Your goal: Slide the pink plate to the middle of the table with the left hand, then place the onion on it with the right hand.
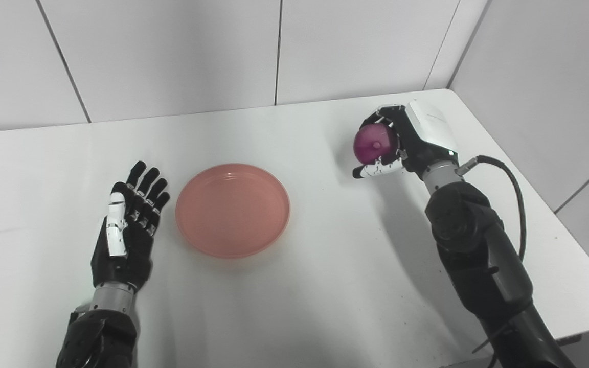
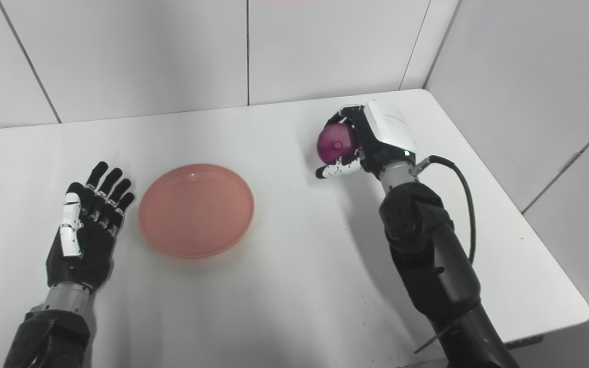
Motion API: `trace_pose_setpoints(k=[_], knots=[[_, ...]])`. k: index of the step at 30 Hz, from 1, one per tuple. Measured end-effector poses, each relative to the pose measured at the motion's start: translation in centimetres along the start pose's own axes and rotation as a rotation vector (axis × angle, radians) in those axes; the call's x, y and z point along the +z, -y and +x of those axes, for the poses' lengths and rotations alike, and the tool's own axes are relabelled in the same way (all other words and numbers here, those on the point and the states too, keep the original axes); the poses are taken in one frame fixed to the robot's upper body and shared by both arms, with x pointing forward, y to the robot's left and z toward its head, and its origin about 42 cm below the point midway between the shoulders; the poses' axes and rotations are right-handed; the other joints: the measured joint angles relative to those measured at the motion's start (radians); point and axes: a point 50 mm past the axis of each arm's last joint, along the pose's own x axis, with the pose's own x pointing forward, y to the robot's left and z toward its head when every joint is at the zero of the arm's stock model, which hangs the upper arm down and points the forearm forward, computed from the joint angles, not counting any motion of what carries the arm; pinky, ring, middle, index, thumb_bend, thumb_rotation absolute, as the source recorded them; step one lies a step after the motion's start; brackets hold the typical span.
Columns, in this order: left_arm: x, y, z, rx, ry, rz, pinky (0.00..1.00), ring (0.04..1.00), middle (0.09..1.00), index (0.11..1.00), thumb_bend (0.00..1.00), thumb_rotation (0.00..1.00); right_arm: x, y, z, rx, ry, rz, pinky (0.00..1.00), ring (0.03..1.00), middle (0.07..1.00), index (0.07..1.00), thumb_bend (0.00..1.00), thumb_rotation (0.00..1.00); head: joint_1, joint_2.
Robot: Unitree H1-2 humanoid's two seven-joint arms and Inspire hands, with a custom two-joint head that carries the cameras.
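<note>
From the left eye view, the right hand (image 1: 402, 140) has its fingers wrapped around the purple onion (image 1: 374, 143) near the far right of the white table (image 1: 325, 286), while the pink plate (image 1: 232, 209) sits well apart from it, close to the table's middle. The left hand (image 1: 128, 230) lies just beside the plate's left rim, fingers spread flat and holding nothing, though whether it touches the rim cannot be told. From the right eye view, the same scene sits a little further left in the picture: the onion (image 2: 336, 143) is cupped between fingers and thumb, much of it exposed toward the plate (image 2: 196, 209), and the empty left hand (image 2: 87, 230) rests palm-up near the rim. The likely risk is in the carry — a smooth, round onion held on one side only could roll out of the grasp on the way across, or bounce and roll off the shallow plate if let go from too high. A low swing could also nudge the plate off its spot. Counted: one plate, one onion, two hands — nothing else on the table.
</note>
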Motion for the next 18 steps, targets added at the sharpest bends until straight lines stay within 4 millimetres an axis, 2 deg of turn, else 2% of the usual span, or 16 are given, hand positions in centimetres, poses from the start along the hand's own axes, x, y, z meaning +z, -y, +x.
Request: trace_pose_setpoints(k=[3, 7, 10, 16, 18], knots=[[0.0, 0.1, 0.0, 0.007, 0.000, 0.002, 0.96, 0.941, 0.938, 0.919, 0.43, 1.00, 1.1, -0.7, 0.1, 0.012, 0.023, 0.010, 0.25, 0.331, 0.430, 0.487, 0.52, 0.13, 0.011, -0.003], [-0.1, 0.3, 0.1, 0.011, 0.004, 0.014, 0.96, 0.941, 0.937, 0.917, 0.44, 1.00, 2.7, -1.4, 0.6, 0.029, 0.066, 0.021, 0.31, 0.395, 0.478, 0.487, 0.52, 0.14, 0.031, -0.005], [-0.3, 0.7, 0.1, 0.020, 0.007, 0.007, 0.96, 0.937, 0.932, 0.913, 0.44, 1.00, 3.9, -1.8, 1.1, 0.038, 0.100, 0.032, 0.25, 0.334, 0.434, 0.487, 0.52, 0.14, 0.047, -0.006], [-0.4, 1.3, 0.2, 0.022, 0.007, 0.016, 0.96, 0.945, 0.945, 0.924, 0.44, 1.00, 5.9, -3.3, 1.8, 0.073, 0.173, 0.036, 0.21, 0.297, 0.407, 0.486, 0.52, 0.14, 0.071, -0.006], [-0.5, 1.4, 0.2, 0.022, 0.005, 0.019, 0.96, 0.945, 0.948, 0.931, 0.44, 1.00, 6.4, -4.1, 2.0, 0.087, 0.191, 0.039, 0.23, 0.318, 0.430, 0.486, 0.52, 0.14, 0.092, -0.008]])
